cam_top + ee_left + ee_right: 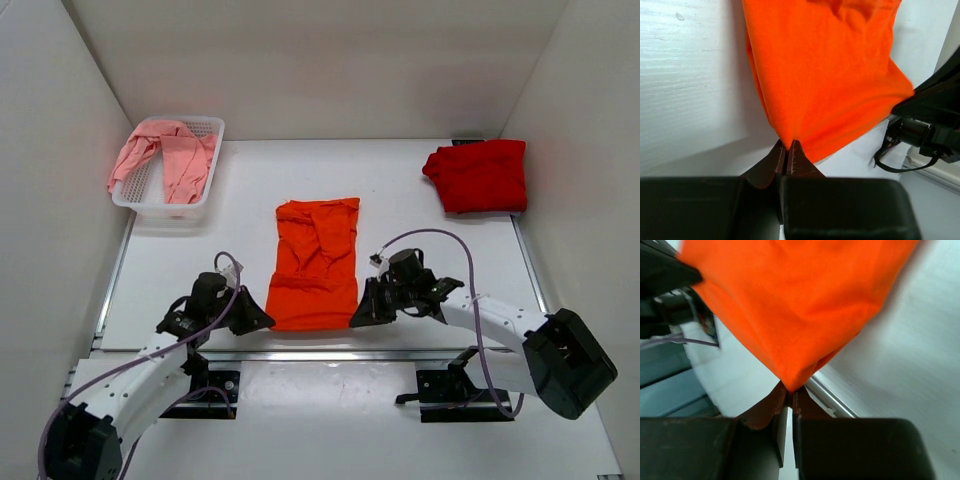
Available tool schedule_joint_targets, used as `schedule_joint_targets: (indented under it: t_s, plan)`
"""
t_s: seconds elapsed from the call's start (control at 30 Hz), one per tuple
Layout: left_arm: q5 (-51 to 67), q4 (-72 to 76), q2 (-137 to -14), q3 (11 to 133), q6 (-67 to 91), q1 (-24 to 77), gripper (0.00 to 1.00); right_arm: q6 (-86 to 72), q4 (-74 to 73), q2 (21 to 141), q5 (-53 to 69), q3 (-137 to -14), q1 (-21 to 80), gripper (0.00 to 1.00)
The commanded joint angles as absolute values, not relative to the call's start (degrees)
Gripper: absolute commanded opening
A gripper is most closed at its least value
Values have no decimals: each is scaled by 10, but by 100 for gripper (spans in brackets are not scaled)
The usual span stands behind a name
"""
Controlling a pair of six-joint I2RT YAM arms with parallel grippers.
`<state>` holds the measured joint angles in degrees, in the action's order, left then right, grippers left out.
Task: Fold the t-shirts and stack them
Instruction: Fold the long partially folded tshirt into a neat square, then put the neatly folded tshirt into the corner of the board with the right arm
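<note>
Closest to us, at the near edge of the white table, are the two arms. On the left, the left arm reaches in toward the middle, with a purple wire running along it. The left gripper sits at the near left corner of the orange shirt. In the left wrist view, the left gripper has its two fingers pressed together on that corner. The orange shirt pulls into a little point where they pinch it.

That shirt lies in the middle of the table, folded into a long shape. Its far end is bumpy and wrinkled, and its near end is smoother.

On the right, the right gripper sits at the near right corner of the same shirt. In the right wrist view, the right gripper has its fingers squeezed together on the cloth too. The orange shirt comes to a point between them. The right arm stretches back to its big black base.

At the far side of the table, on the left, stands a white basket. The pink shirt is bunched up inside it, and one part hangs over the left rim. Over in the far right corner lies the red shirt, folded up. It is well apart from the orange one.
</note>
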<state>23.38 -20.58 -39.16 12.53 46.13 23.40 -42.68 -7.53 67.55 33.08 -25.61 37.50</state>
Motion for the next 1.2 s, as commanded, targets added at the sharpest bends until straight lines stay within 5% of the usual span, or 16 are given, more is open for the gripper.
schedule_joint_targets:
  t_s: [0.0,0.3,0.33,0.4,0.43,0.47,0.5,0.7,0.87,1.03,1.17]
  plan:
    - [237,-203,-450,160,470,208,0,-389,-129,685,360,-315,318,0]
    - [239,-89,-888,608,378,103,0,-242,-230,990,411,-734,138,0]
    - [239,-83,-918,640,379,94,16,-238,-225,1016,415,-763,121,1]
    - [265,-45,-1029,747,409,77,40,-232,-240,1117,422,-890,104,22]
    - [272,-33,-1066,766,437,70,45,-228,-264,1142,411,-920,97,43]
    - [283,-6,-1080,792,448,62,49,-216,-268,1177,401,-970,91,41]
    - [301,36,-1096,796,471,61,58,-208,-279,1201,391,-1006,90,43]
    - [331,96,-1039,669,502,55,56,-198,-224,1186,369,-912,96,63]
    - [359,131,-906,512,512,53,54,-219,-143,1169,390,-792,104,64]
    - [366,96,-792,397,501,48,54,-232,-135,1236,404,-823,158,69]
    - [374,62,-716,359,503,28,53,-265,-126,1302,448,-869,205,63]
